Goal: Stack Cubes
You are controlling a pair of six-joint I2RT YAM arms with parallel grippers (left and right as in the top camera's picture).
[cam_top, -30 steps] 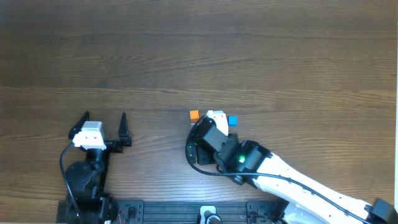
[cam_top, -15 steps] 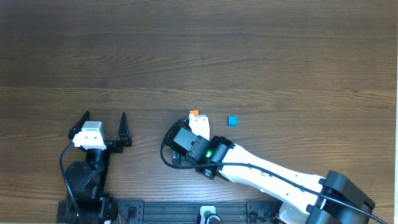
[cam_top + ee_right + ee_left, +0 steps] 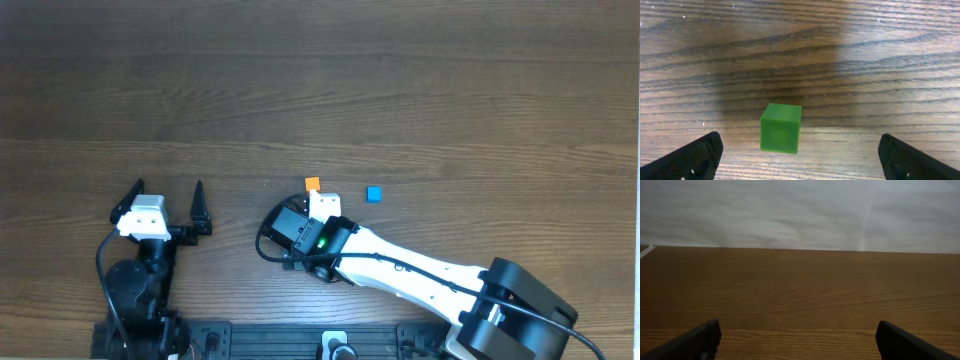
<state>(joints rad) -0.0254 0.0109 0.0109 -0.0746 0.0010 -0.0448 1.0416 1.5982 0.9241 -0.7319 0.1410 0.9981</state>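
Green cube (image 3: 781, 128) rests on the table (image 3: 890, 50) beneath the right tool (image 3: 799, 145), which points straight down, spread open.

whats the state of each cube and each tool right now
green cube: flat on the table, ungripped, nothing stacked on it
orange cube: on the table, unstacked
blue cube: on the table, apart from the orange cube, unstacked
right tool: open, over the green cube, not touching it
left tool: open, empty
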